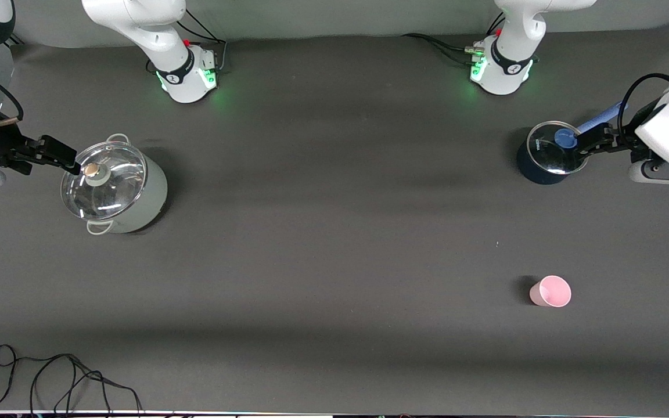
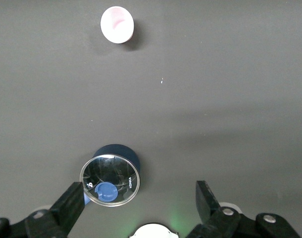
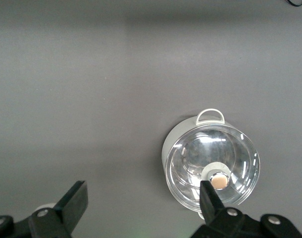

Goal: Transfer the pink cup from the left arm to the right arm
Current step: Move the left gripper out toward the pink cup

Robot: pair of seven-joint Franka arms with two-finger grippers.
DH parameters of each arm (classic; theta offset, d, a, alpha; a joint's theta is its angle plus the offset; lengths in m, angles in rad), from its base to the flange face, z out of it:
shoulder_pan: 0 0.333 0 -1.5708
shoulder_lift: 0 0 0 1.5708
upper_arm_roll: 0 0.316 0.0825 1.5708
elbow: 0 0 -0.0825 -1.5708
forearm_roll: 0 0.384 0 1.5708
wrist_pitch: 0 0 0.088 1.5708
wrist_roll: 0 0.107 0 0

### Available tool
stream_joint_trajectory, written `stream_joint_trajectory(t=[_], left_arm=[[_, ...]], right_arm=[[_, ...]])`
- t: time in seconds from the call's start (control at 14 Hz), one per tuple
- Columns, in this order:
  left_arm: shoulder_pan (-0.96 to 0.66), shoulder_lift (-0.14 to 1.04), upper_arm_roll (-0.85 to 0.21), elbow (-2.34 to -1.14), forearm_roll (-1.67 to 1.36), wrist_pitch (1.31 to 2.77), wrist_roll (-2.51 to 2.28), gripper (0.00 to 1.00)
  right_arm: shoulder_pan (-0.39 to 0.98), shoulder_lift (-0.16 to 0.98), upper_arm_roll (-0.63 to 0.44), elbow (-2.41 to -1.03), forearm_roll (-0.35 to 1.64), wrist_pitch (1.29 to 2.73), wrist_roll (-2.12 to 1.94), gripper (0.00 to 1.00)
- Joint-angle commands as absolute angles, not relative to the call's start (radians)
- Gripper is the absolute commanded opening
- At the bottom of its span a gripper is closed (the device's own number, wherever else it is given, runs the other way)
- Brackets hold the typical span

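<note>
The pink cup (image 1: 550,291) stands alone on the dark table, mouth up, toward the left arm's end and nearer to the front camera than the small dark-blue pot. It also shows in the left wrist view (image 2: 117,25). My left gripper (image 1: 590,142) is open and empty, up in the air over the edge of the dark-blue pot, well apart from the cup; its fingers (image 2: 69,206) are spread wide. My right gripper (image 1: 61,155) is open and empty over the edge of the grey pot, its fingers (image 3: 76,198) spread wide.
A small dark-blue pot (image 1: 550,152) with a glass lid and blue knob sits at the left arm's end (image 2: 110,178). A larger grey pot (image 1: 115,187) with a glass lid sits at the right arm's end (image 3: 210,163). A black cable (image 1: 61,377) lies by the table's front edge.
</note>
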State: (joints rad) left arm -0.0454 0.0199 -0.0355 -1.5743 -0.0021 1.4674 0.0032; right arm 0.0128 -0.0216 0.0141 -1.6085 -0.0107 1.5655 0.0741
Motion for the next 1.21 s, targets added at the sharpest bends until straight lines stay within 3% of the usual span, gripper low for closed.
stream_joint_trajectory(t=[0.0,0.57,0.79,1.14], left_arm=[[-0.049,0.011,-0.037,-1.571,0.014,1.471,0.012,1.00],[-0.044,0.038,-0.035,-1.565,-0.003,1.540,0.031,1.00],[-0.035,0.057,-0.029,-1.565,-0.009,1.606,0.249,1.00],[0.203,0.153,-0.028,-1.565,-0.268,1.660,0.692,1.00]], right_arm=[[0.014,-0.015,0.017,-1.591,0.003,1.540,0.069,1.00],[0.011,-0.011,0.015,-1.591,0.005,1.525,0.060,1.00],[0.011,-0.011,0.014,-1.591,0.005,1.523,0.057,1.00],[0.011,-0.009,0.014,-1.592,0.005,1.523,0.054,1.00]])
